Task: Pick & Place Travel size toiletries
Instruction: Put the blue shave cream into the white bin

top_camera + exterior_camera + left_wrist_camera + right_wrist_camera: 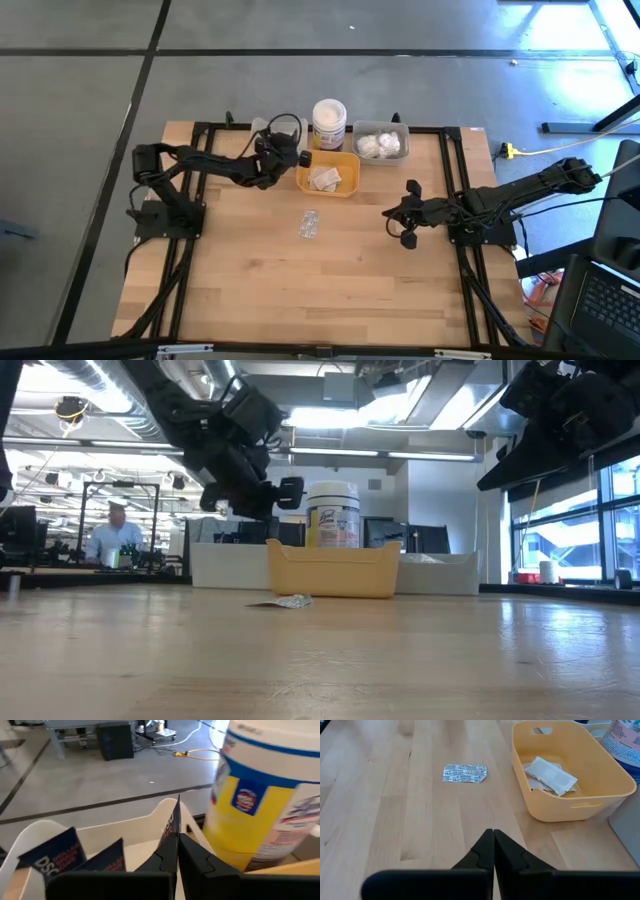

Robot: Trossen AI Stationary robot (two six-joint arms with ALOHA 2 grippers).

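Observation:
My left gripper (290,158) hovers over the table's far side, between a white tray (100,836) and the yellow tray (345,186), and is shut on a small dark blue packet (173,820). More dark blue packets (55,852) lean in the white tray. White sachets (550,774) lie in the yellow tray (600,787). One printed sachet (464,773) lies flat on the table, also seen from above (310,224). White fluffy pieces (378,144) fill the grey tray. My right gripper (493,842) is shut and hovers above the table, right of the loose sachet. My left gripper pinches the dark blue packet between its two fingers (192,855), near the packet's lower end (170,837). The packet is seen edge-on and sticks out forward past the fingertips, lifted clear above the white tray.
A white jar with a yellow label (328,122) stands at the far edge between the white tray and the grey tray (397,155). Bare wood spreads over the near half of the table (300,290). A person (115,538) shows far back in the room.

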